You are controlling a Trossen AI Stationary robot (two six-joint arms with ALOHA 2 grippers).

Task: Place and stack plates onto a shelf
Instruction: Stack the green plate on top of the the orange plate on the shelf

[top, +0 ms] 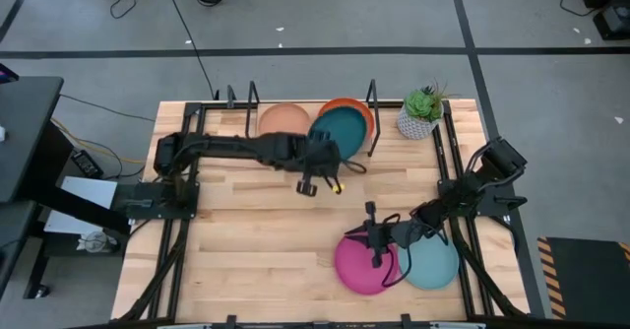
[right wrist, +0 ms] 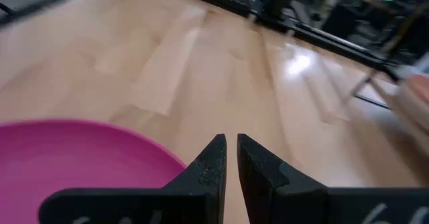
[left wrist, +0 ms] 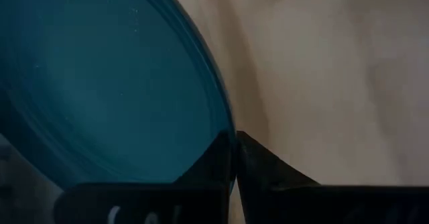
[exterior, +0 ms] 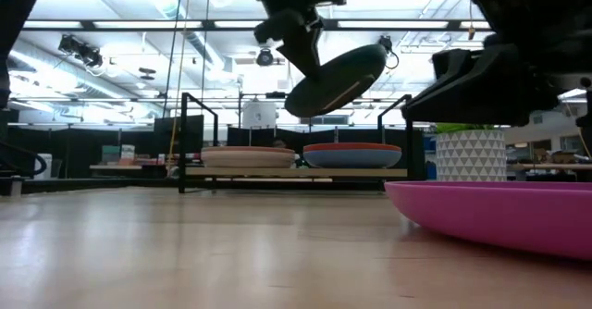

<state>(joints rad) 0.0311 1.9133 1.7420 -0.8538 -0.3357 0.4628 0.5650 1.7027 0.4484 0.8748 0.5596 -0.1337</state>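
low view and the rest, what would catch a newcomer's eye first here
The dark teal plate stands out, held tilted in the air by the left pincer above the orange plate on the shelf. Next is the pink plate at the table's front, with the right pincer over it.

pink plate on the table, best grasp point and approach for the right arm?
Take the pink plate by its rim, probably the edge facing the shelf, where the right gripper already hovers. It lies flat and shallow on the table, so only the thin raised lip offers a pinch: one finger over, one under, coming in low. The other side abuts the light teal plate.
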